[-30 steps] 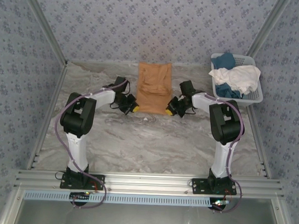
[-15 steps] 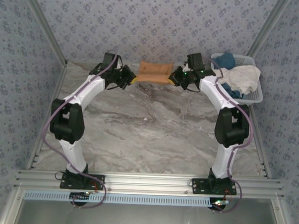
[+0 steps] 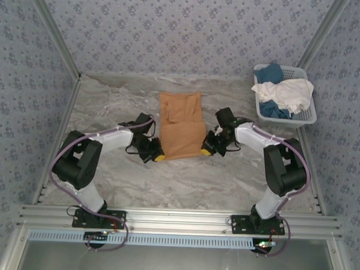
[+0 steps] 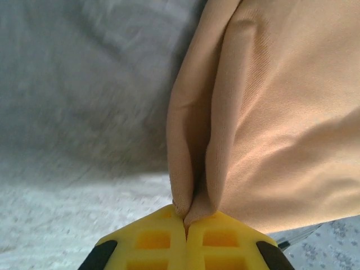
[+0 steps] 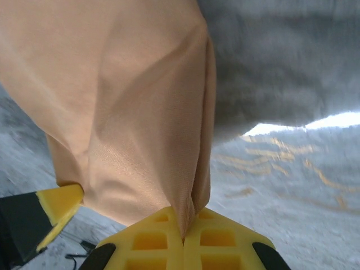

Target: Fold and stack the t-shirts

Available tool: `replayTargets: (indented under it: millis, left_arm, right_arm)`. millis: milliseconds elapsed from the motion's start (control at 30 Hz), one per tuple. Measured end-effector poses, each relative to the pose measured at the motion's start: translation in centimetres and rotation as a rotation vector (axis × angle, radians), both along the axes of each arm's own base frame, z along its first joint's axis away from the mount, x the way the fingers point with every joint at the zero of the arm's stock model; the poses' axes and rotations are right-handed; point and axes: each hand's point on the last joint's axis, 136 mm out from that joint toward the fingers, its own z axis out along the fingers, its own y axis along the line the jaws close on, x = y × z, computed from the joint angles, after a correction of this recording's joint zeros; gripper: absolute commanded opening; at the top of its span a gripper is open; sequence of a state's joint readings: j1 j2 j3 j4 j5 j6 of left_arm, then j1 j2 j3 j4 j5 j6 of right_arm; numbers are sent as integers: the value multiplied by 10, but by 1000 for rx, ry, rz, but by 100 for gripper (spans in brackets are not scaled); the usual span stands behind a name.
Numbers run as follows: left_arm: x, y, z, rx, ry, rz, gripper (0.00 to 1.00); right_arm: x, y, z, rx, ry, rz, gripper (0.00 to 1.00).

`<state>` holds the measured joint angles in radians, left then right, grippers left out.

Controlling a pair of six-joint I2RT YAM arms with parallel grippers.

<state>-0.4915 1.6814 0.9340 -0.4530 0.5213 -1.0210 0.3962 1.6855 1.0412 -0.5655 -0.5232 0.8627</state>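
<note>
An orange-tan t-shirt (image 3: pixel 180 124) lies stretched out lengthwise on the marble table, plain side up. My left gripper (image 3: pixel 159 157) is shut on its near left corner, and the yellow fingers (image 4: pixel 163 244) pinch a fold of the cloth (image 4: pixel 270 112). At the near right corner my right gripper (image 3: pixel 206 152) is shut on the shirt as well, with cloth (image 5: pixel 112 101) caught between its yellow fingers (image 5: pixel 219 242). The left gripper's yellow tip (image 5: pixel 59 202) shows at the left of the right wrist view. More t-shirts, white (image 3: pixel 283 91) and blue (image 3: pixel 270 73), sit heaped in the basket.
A white lattice basket (image 3: pixel 307 116) stands at the back right corner of the table. Patterned walls close in the back and both sides. Bare marble (image 3: pixel 178 183) stretches between the shirt and the arm bases.
Both grippers, still shut on the shirt's corners, swung from the far end of the table back toward the bases, drawing the bunched shirt out long and flat.
</note>
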Motion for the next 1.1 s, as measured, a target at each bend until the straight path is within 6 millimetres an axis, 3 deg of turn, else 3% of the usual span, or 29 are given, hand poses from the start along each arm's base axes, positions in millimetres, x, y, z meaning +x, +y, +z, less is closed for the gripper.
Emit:
replayTargets:
  millis: [200, 433, 633, 800, 967, 1100]
  left_arm:
    - [-13, -2, 20, -17, -41, -59, 0]
    - [-32, 0, 51, -38, -102, -125, 0]
    - [-48, -4, 104, -138, -238, -183, 0]
    - [-62, -6, 135, -203, -321, -200, 0]
    - [-75, -2, 176, -294, -418, -183, 0]
    - [-78, 0, 187, -319, -435, -165, 0]
  right_arm:
    - [-20, -5, 8, 1, 1, 29, 0]
    - [-46, -1, 32, 5, -27, 124, 0]
    - [-69, -6, 69, 41, -74, 158, 0]
    - [-87, -7, 92, 76, -62, 171, 0]
    - [-99, -4, 135, 146, -90, 153, 0]
    - [-99, 0, 158, 195, -83, 107, 0]
